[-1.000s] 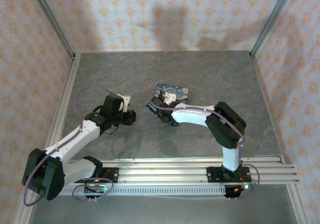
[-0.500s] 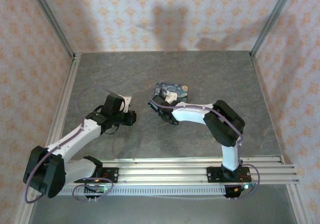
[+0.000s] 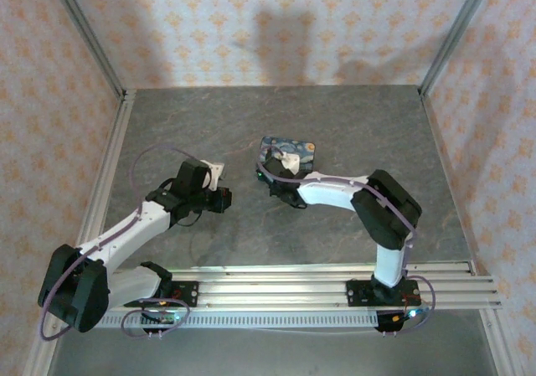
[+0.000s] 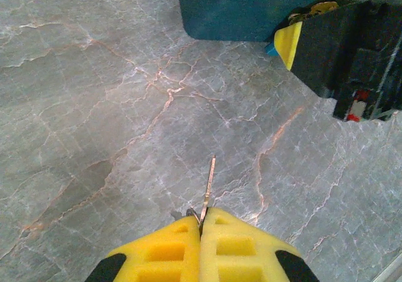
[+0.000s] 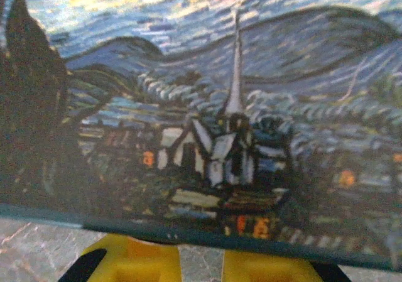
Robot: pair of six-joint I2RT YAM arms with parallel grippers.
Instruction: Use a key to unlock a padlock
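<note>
The task looks to be in its early-to-middle stage. The key is already in hand: the left claw is clamped on it, its yellow fingers pressed together with the thin metal blade sticking out forward above the bare worktop. Seen from above, this left claw sits left of the worktop's middle and points toward the right claw, with a clear gap between them. The right claw is up against the near-left corner of the painted box, which lies about mid-worktop, slightly toward the far edge. By my reading, what remains is bringing the key to the keyhole, inserting it, turning it and freeing the loop; nothing shows the lock opened. The padlock itself is hard to find. In the left wrist view a small light-blue bit sits beside the right claw's yellow pad, against the box's corner. It may be the padlock, but it is too small to be sure, and neither loop nor keyhole can be made out. From the right wrist, the box's painted face hides the fingertips and shows just the finger bases, so I cannot tell whether that claw is apart, together or gripping something.
</note>
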